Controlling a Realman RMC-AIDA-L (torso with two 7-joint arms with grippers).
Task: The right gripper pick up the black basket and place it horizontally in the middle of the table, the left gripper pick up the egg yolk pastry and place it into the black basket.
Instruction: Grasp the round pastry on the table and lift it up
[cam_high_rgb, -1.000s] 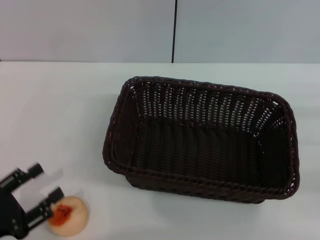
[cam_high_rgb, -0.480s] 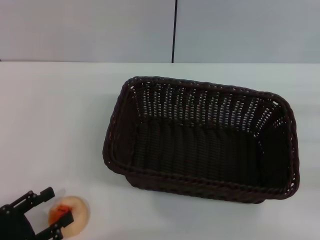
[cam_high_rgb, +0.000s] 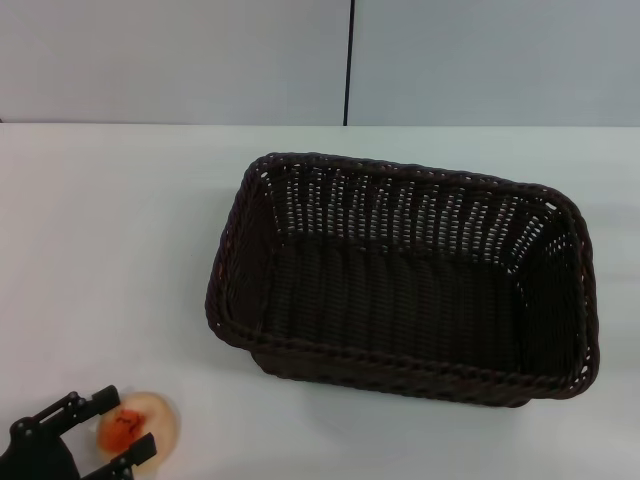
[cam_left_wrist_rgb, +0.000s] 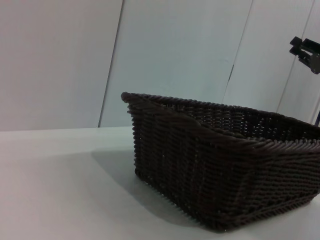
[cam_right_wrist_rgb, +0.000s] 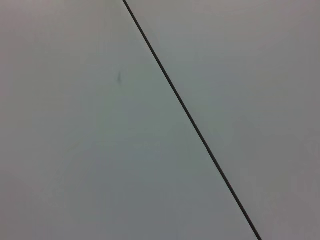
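The black basket (cam_high_rgb: 400, 285) sits lengthwise across the middle of the table (cam_high_rgb: 110, 230), mouth up, so its part of the job looks finished; nothing is inside it. The right gripper is raised well above the table, and its wrist camera faces only a pale wall with a thin dark seam, which suggests that arm is parked away from the work.

Down at the near left corner the left gripper (cam_high_rgb: 115, 435) has its two black fingers spread apart on either side of the egg yolk pastry (cam_high_rgb: 140, 430), one fingertip (cam_high_rgb: 102, 398) beyond it and the other on the near side. The fingers look close to the bun, but I cannot tell whether they press on it; it rests on the table, well apart from the basket. My guess is the claw is set this way to close across the bun's round flanks rather than its top.

The basket is dark brown-black wicker, with open-weave sloping sides, a braided rim and rounded corners. The pastry is a small smooth cream dome with an orange-red patch on its crown, probably soft, so a gentle squeeze would suit it
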